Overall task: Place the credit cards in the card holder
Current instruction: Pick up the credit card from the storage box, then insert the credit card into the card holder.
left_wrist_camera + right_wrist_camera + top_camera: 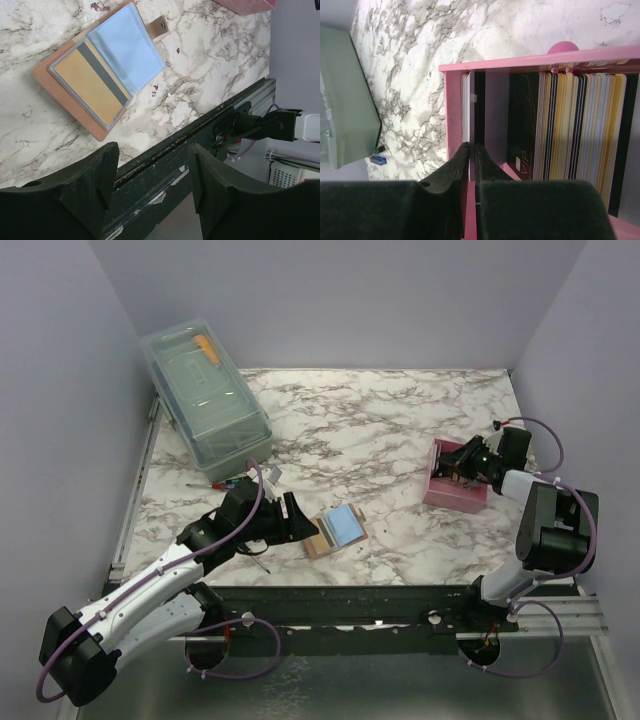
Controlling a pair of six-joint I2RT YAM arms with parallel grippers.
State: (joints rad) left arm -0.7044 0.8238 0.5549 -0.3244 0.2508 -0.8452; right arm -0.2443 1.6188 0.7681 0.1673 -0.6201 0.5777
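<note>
The tan card holder [335,530] lies open on the marble table, near the front middle. In the left wrist view the card holder [60,95] shows an orange-tan credit card [95,87] with a dark stripe in a clear pocket and a light blue leaf [127,47]. My left gripper [152,175] is open and empty, just left of the holder [298,520]. My right gripper [472,150] is shut on the edge of a thin pale credit card [469,100] standing at the left end of the pink tray [520,62]. Several more cards [575,125] stand in that tray.
The pink slotted tray [455,492] sits at the right with my right gripper [462,465] in it. A dark VIP card [522,120] leans inside. A pale green lidded box [205,395] stands at the back left, with pens [225,483] lying near it. The black front rail [200,125] runs below the table edge.
</note>
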